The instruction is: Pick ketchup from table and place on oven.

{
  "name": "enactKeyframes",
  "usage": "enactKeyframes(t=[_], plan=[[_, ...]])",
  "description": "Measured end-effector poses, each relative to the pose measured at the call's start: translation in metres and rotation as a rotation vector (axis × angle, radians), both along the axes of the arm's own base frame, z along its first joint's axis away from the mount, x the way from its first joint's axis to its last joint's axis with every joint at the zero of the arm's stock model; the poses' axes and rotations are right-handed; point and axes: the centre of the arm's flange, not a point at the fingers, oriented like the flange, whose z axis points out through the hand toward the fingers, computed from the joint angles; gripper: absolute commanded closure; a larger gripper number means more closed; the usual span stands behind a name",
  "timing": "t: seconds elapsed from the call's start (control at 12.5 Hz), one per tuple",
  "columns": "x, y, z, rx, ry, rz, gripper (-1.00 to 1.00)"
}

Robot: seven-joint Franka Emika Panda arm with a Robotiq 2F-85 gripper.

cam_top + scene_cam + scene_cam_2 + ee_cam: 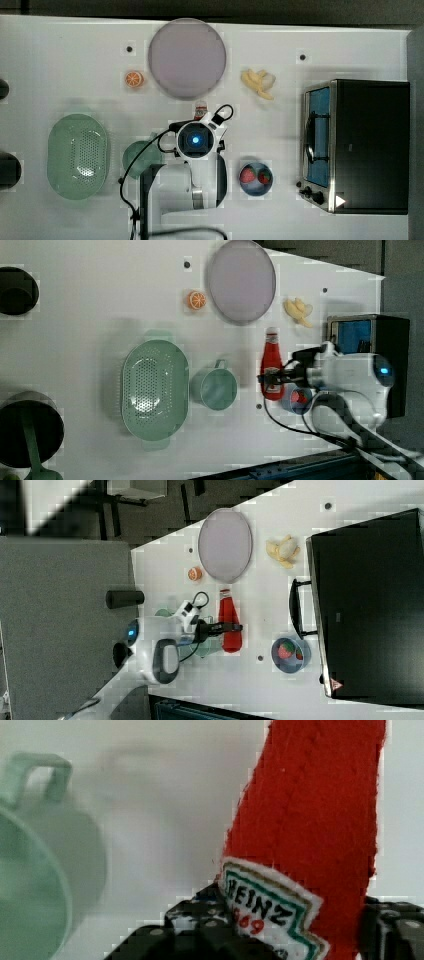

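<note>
Step in hand: gripping the ketchup; squeeze squarely across the label band and get a firm pinch before lifting, since the soft body may sag or slip.
Claw: the gripper straddled the bottle at its label, one finger on each side, partly closed; a firm hold could not be confirmed.
Ketchup look: red, cloth-like, white cap, Heinz label.
Ketchup place: on the table, well apart from the oven, with the blue fruit bowl off to one side.
</note>
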Motion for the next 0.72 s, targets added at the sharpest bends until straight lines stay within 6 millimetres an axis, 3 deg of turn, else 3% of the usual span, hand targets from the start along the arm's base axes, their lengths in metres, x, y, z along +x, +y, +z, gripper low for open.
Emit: enactKeyframes(t=[0.48,0.72], plan=[[-0.001,-0.019,0.214,0.016,-0.067,-0.054,-0.22],[-0.01,-0.034,0.292,0.022,-0.074,-0.078,-0.22]])
